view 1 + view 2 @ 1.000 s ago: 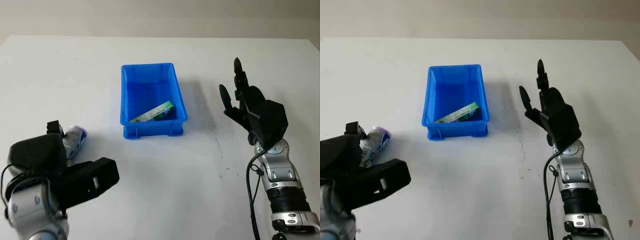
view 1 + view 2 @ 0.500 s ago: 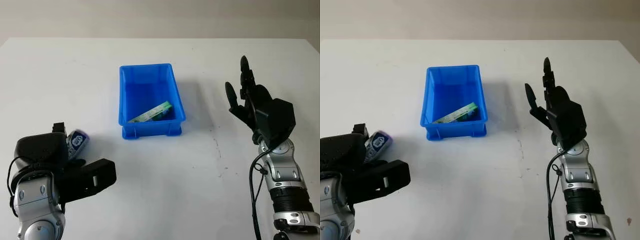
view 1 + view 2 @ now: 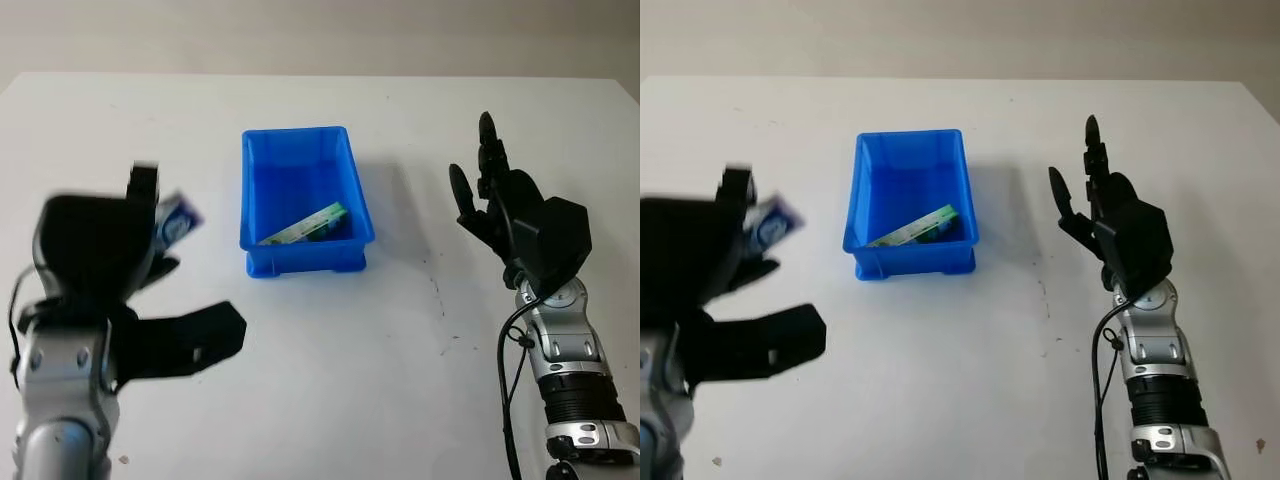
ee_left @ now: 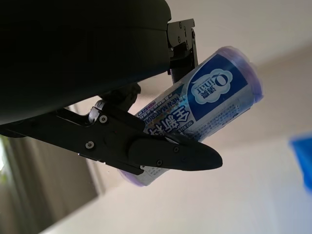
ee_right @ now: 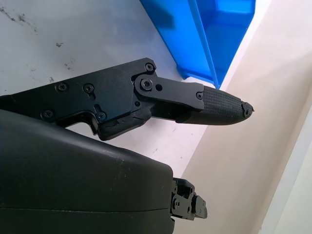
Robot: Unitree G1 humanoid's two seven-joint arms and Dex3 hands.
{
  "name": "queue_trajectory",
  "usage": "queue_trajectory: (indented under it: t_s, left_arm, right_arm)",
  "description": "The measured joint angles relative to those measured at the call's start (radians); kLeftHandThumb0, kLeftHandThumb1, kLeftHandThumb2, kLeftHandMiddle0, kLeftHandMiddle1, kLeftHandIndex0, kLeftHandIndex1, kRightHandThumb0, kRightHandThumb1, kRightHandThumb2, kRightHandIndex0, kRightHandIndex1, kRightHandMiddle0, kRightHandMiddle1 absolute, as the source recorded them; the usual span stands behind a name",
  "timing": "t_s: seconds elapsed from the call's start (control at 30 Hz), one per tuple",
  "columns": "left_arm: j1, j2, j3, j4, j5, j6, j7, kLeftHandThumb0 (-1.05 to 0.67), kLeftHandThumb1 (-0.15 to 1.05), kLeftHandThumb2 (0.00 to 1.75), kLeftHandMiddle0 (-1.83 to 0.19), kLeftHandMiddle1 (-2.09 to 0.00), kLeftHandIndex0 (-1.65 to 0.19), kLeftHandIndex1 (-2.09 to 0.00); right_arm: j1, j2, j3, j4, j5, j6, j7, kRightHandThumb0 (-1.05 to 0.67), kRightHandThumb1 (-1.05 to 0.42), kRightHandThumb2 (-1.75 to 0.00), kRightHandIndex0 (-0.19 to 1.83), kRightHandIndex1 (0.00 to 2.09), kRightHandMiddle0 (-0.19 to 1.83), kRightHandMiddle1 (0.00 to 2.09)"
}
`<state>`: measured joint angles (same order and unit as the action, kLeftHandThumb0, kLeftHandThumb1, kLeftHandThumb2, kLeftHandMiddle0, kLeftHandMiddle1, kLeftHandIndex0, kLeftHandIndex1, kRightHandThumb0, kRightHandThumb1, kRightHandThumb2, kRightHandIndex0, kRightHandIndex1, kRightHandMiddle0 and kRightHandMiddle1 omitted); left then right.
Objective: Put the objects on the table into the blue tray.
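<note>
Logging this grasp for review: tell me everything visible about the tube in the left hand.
The tube is a small cylinder with a glossy printed wrapper, blue and white with purple ends, bearing a round logo and Chinese lettering. It looks intact. The left hand grips it, one of the fingers crossing its body, and holds it tilted in the air to the left of the blue tray, clear of the table.

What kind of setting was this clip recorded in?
Probably a lab or test bench: a plain white table carrying a blue tray, and the left hand holding a small labelled canister.
</note>
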<state>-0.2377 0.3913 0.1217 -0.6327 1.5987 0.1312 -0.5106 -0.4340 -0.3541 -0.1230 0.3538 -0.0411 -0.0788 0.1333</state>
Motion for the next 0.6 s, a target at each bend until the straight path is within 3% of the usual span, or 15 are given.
queue_trajectory:
  t_s: [0.13, 0.2, 0.37, 0.47, 0.5, 0.6]
  left_arm:
    - [-0.089, 0.042, -0.004, 0.072, -0.045, -0.016, 0.126, -0.49, 1.05, 0.33, -0.89, -2.09, -0.21, -2.09]
    - [-0.140, 0.071, -0.019, 0.113, -0.048, -0.028, 0.175, -0.51, 1.05, 0.32, -1.00, -2.09, -0.39, -2.09]
    - [-0.345, 0.098, -0.079, 0.311, -0.184, -0.082, 0.375, -0.49, 1.05, 0.25, -1.14, -2.09, -0.56, -2.09]
    - [-0.448, 0.094, -0.130, 0.424, -0.286, -0.114, 0.442, -0.51, 1.05, 0.25, -1.11, -2.09, -0.59, -2.09]
    - [-0.480, 0.087, -0.144, 0.476, -0.336, -0.126, 0.444, -0.48, 1.05, 0.29, -0.96, -2.09, -0.50, -2.09]
    - [-0.604, 0.040, -0.193, 0.715, -0.508, -0.157, 0.405, -0.46, 1.05, 0.34, -0.92, -2.09, -0.45, -2.09]
  right_arm:
    - [0.001, 0.000, 0.000, -0.001, 0.000, 0.000, -0.002, -0.75, -1.05, -0.60, -0.19, 0.00, -0.19, 0.00]
    - [0.001, 0.001, 0.000, -0.001, 0.000, 0.000, -0.002, -0.73, -1.05, -0.60, -0.19, 0.00, -0.19, 0.00]
    - [-0.001, 0.003, 0.002, -0.001, 0.001, -0.001, -0.001, -0.75, -1.05, -0.59, -0.19, 0.00, -0.19, 0.00]
    - [-0.005, 0.004, 0.006, -0.002, -0.003, 0.003, -0.004, -0.75, -1.05, -0.59, -0.19, 0.00, -0.19, 0.00]
    - [-0.004, 0.003, 0.007, -0.002, -0.007, 0.006, -0.006, -0.75, -1.05, -0.60, -0.19, 0.00, -0.19, 0.00]
    - [-0.005, 0.004, 0.013, -0.003, -0.009, 0.013, -0.007, -0.74, -1.05, -0.60, -0.19, 0.00, -0.19, 0.00]
